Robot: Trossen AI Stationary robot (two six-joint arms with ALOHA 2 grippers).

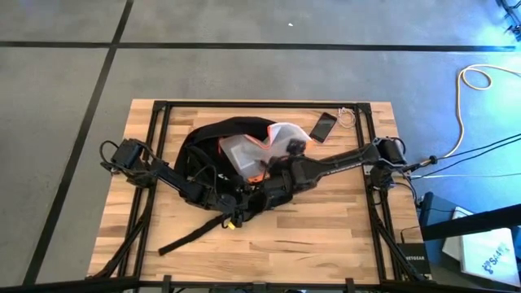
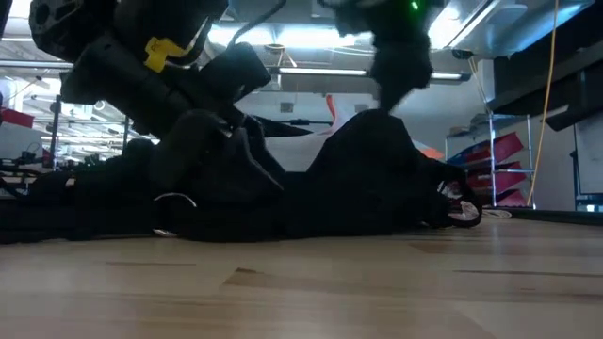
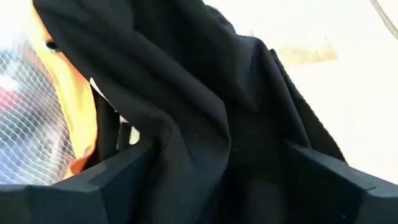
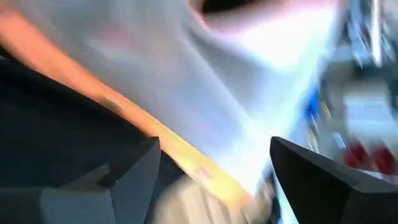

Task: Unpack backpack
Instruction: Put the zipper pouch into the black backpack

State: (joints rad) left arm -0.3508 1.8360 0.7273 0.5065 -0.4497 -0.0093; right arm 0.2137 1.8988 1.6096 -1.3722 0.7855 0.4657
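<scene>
The left claw (image 3: 211,180) stood spread, black fabric of the backpack (image 1: 213,138) bunched between its fingers. The backpack lay mid-bench (image 1: 326,220), mouth gaping, a translucent mesh pouch (image 1: 244,152) with orange trim and a pale bag (image 1: 285,132) showing inside. Right claw (image 4: 214,168) spread over the pouch. A phone (image 1: 323,125) lay beside it, far right.

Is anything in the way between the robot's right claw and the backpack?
Nothing visible blocks it. The right gripper hangs open right at the backpack mouth, over the white mesh pouch poking out. The left gripper has backpack fabric between its fingers.
</scene>
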